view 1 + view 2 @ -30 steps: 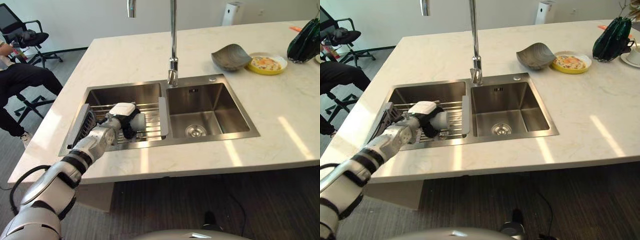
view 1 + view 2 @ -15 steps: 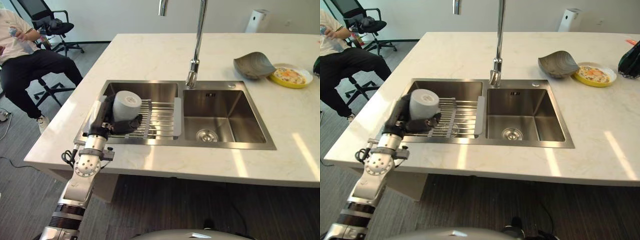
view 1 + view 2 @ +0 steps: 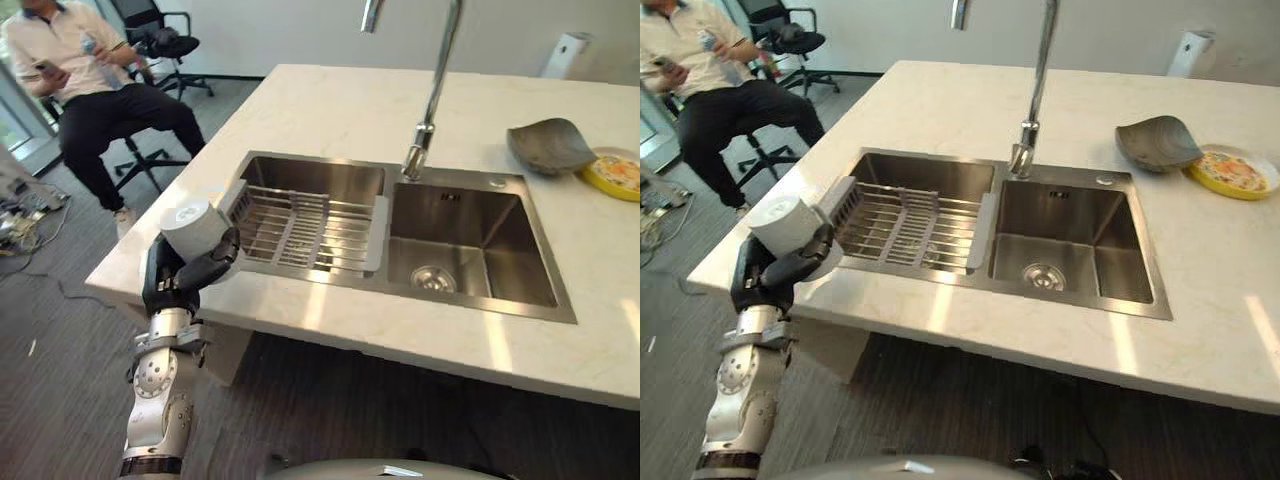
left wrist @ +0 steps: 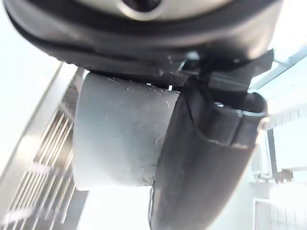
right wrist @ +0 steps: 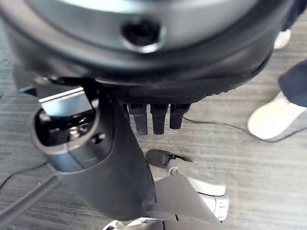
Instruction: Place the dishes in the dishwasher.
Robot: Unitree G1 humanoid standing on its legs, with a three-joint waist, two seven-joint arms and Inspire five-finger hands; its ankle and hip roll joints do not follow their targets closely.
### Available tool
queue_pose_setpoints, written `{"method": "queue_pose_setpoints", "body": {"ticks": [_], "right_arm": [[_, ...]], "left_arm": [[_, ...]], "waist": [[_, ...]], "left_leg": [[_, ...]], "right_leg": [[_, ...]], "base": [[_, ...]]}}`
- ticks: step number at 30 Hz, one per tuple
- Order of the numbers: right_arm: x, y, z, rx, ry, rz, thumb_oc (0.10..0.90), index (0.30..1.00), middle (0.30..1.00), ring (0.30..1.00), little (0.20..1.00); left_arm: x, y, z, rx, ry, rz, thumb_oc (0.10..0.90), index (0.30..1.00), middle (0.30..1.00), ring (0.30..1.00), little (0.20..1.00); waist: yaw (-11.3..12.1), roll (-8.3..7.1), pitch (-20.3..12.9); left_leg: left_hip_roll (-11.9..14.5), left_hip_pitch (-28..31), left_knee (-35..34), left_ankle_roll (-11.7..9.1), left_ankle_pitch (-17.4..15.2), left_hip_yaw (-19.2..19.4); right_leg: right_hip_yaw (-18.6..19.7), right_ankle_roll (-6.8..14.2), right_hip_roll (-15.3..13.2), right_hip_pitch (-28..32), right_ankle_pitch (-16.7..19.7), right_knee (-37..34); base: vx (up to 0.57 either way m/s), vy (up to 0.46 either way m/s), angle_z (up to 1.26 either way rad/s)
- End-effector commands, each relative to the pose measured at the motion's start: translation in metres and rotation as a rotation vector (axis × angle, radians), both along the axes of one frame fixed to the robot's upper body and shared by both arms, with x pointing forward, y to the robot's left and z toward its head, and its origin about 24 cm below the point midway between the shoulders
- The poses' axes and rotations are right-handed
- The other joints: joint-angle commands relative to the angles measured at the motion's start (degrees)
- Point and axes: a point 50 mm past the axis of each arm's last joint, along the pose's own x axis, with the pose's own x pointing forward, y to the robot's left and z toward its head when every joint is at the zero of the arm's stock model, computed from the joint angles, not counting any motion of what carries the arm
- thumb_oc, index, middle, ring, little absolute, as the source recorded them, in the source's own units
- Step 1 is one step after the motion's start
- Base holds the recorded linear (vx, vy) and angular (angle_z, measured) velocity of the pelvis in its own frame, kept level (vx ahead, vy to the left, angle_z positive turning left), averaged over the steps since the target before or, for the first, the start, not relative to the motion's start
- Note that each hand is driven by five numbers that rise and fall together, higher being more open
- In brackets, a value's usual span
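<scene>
A pale grey cup [image 3: 190,228] is held upside down in my left hand [image 3: 178,275], whose dark fingers and thumb curl round its lower part. Cup and hand hang over the left front corner of the counter [image 3: 330,105], left of the sink's wire dish rack [image 3: 300,228]. In the left wrist view the cup [image 4: 120,134] sits against the palm with the thumb [image 4: 201,163] pressed on its side. My right hand [image 5: 110,143] hangs low over the floor, fingers straight and holding nothing.
The steel double sink [image 3: 470,240] has a tall faucet [image 3: 430,100] behind it. A grey bowl [image 3: 548,146] and a yellow plate [image 3: 620,172] lie on the counter's far right. A person [image 3: 90,90] sits on an office chair at the far left. A shoe [image 5: 273,120] is near my right hand.
The camera has swung left. My left hand has lifted the cup off the dish rack and carried it left, to above the counter's left front corner.
</scene>
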Motion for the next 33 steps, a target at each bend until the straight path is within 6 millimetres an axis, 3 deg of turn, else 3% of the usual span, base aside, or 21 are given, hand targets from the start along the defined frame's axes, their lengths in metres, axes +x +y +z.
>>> {"method": "queue_pose_setpoints", "body": {"ticks": [1, 2, 3, 5, 6, 7, 9, 10, 13, 15, 19, 20, 24, 25, 26, 27, 28, 29, 30, 31, 33], "right_arm": [[0.061, 0.014, 0.008, 0.024, -0.185, 0.071, 0.800, 0.900, 0.900, 0.900, 0.900], [0.060, 0.008, 0.009, 0.004, -0.183, 0.064, 0.800, 0.900, 0.900, 0.900, 0.900], [0.060, 0.008, 0.009, 0.003, -0.184, 0.063, 0.800, 0.900, 0.900, 0.900, 0.900], [0.052, -0.001, 0.010, -0.026, -0.160, 0.034, 0.800, 0.900, 0.900, 0.900, 0.900], [0.014, -0.012, 0.005, -0.044, -0.047, -0.019, 0.800, 0.900, 0.900, 0.900, 0.900], [0.009, -0.017, 0.004, -0.086, -0.015, -0.068, 0.800, 0.900, 0.900, 0.900, 0.900], [0.009, -0.018, 0.003, -0.100, 0.005, -0.107, 0.800, 0.900, 0.900, 0.900, 0.900], [0.017, -0.021, 0.005, -0.111, -0.011, -0.162, 0.800, 0.900, 0.900, 0.900, 0.900], [0.021, -0.019, 0.005, -0.099, -0.031, -0.189, 0.800, 0.900, 0.900, 0.900, 0.900], [0.024, -0.013, 0.004, -0.071, -0.060, -0.184, 0.800, 0.900, 0.900, 0.900, 0.900], [0.025, 0.003, 0.001, -0.014, -0.101, -0.162, 0.800, 0.900, 0.900, 0.900, 0.900], [0.035, 0.013, 0.003, 0.021, -0.167, -0.123, 0.800, 0.900, 0.900, 0.900, 0.900], [0.052, 0.030, 0.004, 0.043, -0.222, -0.098, 0.800, 0.900, 0.900, 0.900, 0.900], [0.067, 0.038, 0.005, 0.064, -0.257, -0.116, 0.800, 0.900, 0.900, 0.900, 0.900], [0.068, 0.039, 0.005, 0.065, -0.259, -0.118, 0.800, 0.900, 0.900, 0.900, 0.900], [0.080, 0.040, 0.008, 0.088, -0.286, -0.124, 0.800, 0.900, 0.900, 0.900, 0.900], [0.086, 0.042, 0.010, 0.101, -0.316, -0.122, 0.800, 0.900, 0.900, 0.900, 0.900], [0.086, 0.045, 0.010, 0.110, -0.327, -0.124, 0.800, 0.900, 0.900, 0.900, 0.900], [0.087, 0.045, 0.010, 0.110, -0.328, -0.125, 0.800, 0.900, 0.900, 0.900, 0.900], [0.077, 0.049, 0.008, 0.127, -0.322, -0.098, 0.800, 0.900, 0.900, 0.900, 0.900], [0.077, 0.051, 0.008, 0.132, -0.324, -0.065, 0.800, 0.900, 0.900, 0.900, 0.900]], "left_arm": [[0.002, 0.020, 0.095, 0.139, -0.472, 0.094, 0.400, 0.300, 0.300, 0.300, 0.300], [0.002, 0.022, 0.097, 0.148, -0.477, 0.106, 0.400, 0.300, 0.300, 0.300, 0.300], [0.002, 0.021, 0.097, 0.148, -0.478, 0.106, 0.400, 0.300, 0.300, 0.300, 0.300], [-0.004, 0.027, 0.096, 0.197, -0.457, 0.114, 0.400, 0.300, 0.300, 0.300, 0.300], [-0.002, 0.028, 0.089, 0.207, -0.426, 0.105, 0.400, 0.300, 0.300, 0.300, 0.300], [-0.002, 0.021, 0.091, 0.226, -0.433, 0.067, 0.400, 0.300, 0.300, 0.300, 0.300], [-0.004, 0.015, 0.087, 0.224, -0.418, 0.052, 0.400, 0.300, 0.300, 0.300, 0.300], [-0.006, 0.009, 0.083, 0.232, -0.396, 0.030, 0.400, 0.300, 0.300, 0.300, 0.300], [-0.007, 0.005, 0.077, 0.238, -0.374, -0.002, 0.400, 0.300, 0.300, 0.300, 0.300], [-0.007, 0.012, 0.074, 0.256, -0.347, 0.020, 0.400, 0.300, 0.300, 0.300, 0.300], [-0.006, 0.022, 0.073, 0.258, -0.328, 0.076, 0.400, 0.300, 0.300, 0.300, 0.300], [-0.006, 0.027, 0.072, 0.268, -0.311, 0.089, 0.400, 0.300, 0.300, 0.300, 0.300], [-0.001, 0.020, 0.075, 0.287, -0.318, 0.052, 0.400, 0.300, 0.300, 0.300, 0.300], [0.005, 0.008, 0.080, 0.312, -0.339, -0.014, 0.400, 0.300, 0.300, 0.300, 0.300], [0.006, 0.008, 0.081, 0.314, -0.342, -0.015, 0.400, 0.300, 0.300, 0.300, 0.300], [0.016, -0.009, 0.089, 0.336, -0.388, -0.113, 0.400, 0.300, 0.300, 0.300, 0.300], [0.022, -0.019, 0.089, 0.323, -0.393, -0.176, 0.400, 0.300, 0.300, 0.300, 0.300], [0.029, -0.030, 0.090, 0.310, -0.404, -0.232, 0.400, 0.300, 0.300, 0.300, 0.300], [0.030, -0.030, 0.091, 0.310, -0.405, -0.233, 0.400, 0.300, 0.300, 0.300, 0.300], [0.040, -0.050, 0.093, 0.301, -0.423, -0.311, 0.400, 0.300, 0.300, 0.300, 0.300], [0.043, -0.055, 0.094, 0.315, -0.427, -0.322, 0.400, 0.300, 0.300, 0.300, 0.300]], "waist": [[3.7, -1.17, 4.7], [4.0, -0.91, 4.7], [3.9, -0.83, 4.5], [3.9, -0.46, 4.3], [3.6, 0.05, 4.5], [3.5, 0.86, 4.2], [3.3, 1.67, 4.1], [1.8, 2.20, 3.2], [0.3, 2.45, 2.7], [-1.8, 1.65, 2.1], [-2.8, 0.61, 1.7], [-3.2, -0.09, 1.4], [-2.3, -2.29, 1.3], [-3.0, -3.74, 1.7], [-2.9, -3.97, 1.8], [-5.2, -4.99, 2.0], [-6.4, -4.99, 2.2], [-6.9, -5.10, 2.5], [-6.8, -5.13, 2.5], [-8.1, -5.62, 3.5], [-8.6, -5.82, 4.1]], "left_leg": [[-0.7, -8.0, -2.2, -6.5, 14.3, -4.3], [-0.3, -9.5, -3.1, -6.4, 14.3, -1.8], [-0.3, -9.9, -3.1, -6.4, 14.6, -2.0], [-0.3, -9.9, 0.8, -5.7, 11.6, 1.0], [-0.2, -8.7, 1.9, -5.6, 10.3, 1.5], [0.0, -7.7, 2.4, -5.3, 8.8, 2.0], [0.6, -6.5, 2.7, -4.9, 7.8, 3.1], [3.3, -2.4, 2.9, -5.2, 6.2, 6.5], [6.1, 1.4, 2.6, -6.2, 6.5, 9.9], [8.3, 4.0, 1.2, -6.7, 7.2, 15.0], [7.9, 4.0, -2.2, -6.7, 6.6, 17.4], [7.8, 3.4, -3.3, -6.7, 4.5, 19.3], [3.3, 1.6, -3.0, -4.5, -0.3, 15.9], [0.6, 0.8, -2.0, -2.6, -2.5, 13.6], [0.4, 0.7, -1.7, -2.4, -2.8, 13.6], [-3.5, -0.3, -1.0, 0.4, -3.2, 9.6], [-5.2, -0.4, -1.2, 1.4, -3.1, 5.7], [-6.6, -0.3, -1.4, 2.2, -3.3, 2.9], [-6.6, -0.4, -1.4, 2.2, -3.2, 2.9], [-9.4, -0.5, -2.2, 3.7, -2.9, -2.8], [-10.3, 0.0, -3.0, 4.2, -2.8, -4.7]], "right_leg": [[-5.7, -1.0, 1.4, 3.6, -10.4, 0.7], [-8.7, -0.9, 0.6, 3.0, -10.4, 0.7], [-8.9, -0.9, 0.6, 2.7, -10.1, 0.7], [-13.0, -1.6, -0.5, 1.4, -9.3, 0.7], [-14.2, -1.6, -1.1, 1.4, -9.1, 0.7], [-15.6, -1.5, -1.8, 1.6, -8.8, 0.7], [-17.4, -1.5, -2.6, 1.8, -8.5, 0.7], [-18.9, -1.0, -3.4, 1.4, -8.9, 0.9], [-21.3, -0.6, -4.4, 1.3, -7.6, 1.1], [-24.1, 0.6, -6.7, 0.2, -4.4, 1.5], [-26.6, 2.4, -9.8, -0.6, -0.4, 1.8], [-27.9, 3.3, -11.6, -0.3, 1.4, 2.0], [-27.0, 4.9, -15.8, -0.8, 3.9, 4.3], [-21.8, 5.2, -17.4, -1.1, 4.2, 7.5], [-21.5, 5.2, -17.8, -1.4, 4.1, 7.9], [-4.5, 3.7, -14.6, -5.1, 2.2, 9.7], [5.6, 3.6, -10.1, -6.2, -0.9, 11.0], [12.5, 3.8, -6.5, -7.1, -3.7, 12.3], [12.6, 3.8, -6.6, -7.4, -3.7, 12.5], [19.1, 2.2, -1.0, -7.7, -6.2, 12.1], [19.0, 1.4, 0.4, -7.9, -6.2, 11.7]], "base": [[-0.36, -0.131, 1.70], [-0.20, -0.054, 2.25], [-0.24, -0.067, 2.48], [-0.37, -0.026, 1.71], [-0.37, 0.078, 0.63], [-0.24, 0.175, 0.67], [-0.19, 0.155, 1.40], [-0.19, 0.147, 1.54], [-0.19, 0.154, 1.53], [-0.29, 0.272, 1.35], [-0.21, 0.290, 0.60], [-0.10, 0.214, 0.32], [-0.05, 0.373, 0.81], [0.01, 0.336, 0.62], [0.08, 0.467, 1.05], [0.17, 0.400, 1.18], [0.26, 0.500, 1.91], [0.19, 0.244, 2.29], [0.17, 0.250, 2.42], [0.09, 0.142, 2.00], [0.09, 0.108, 1.91]]}}
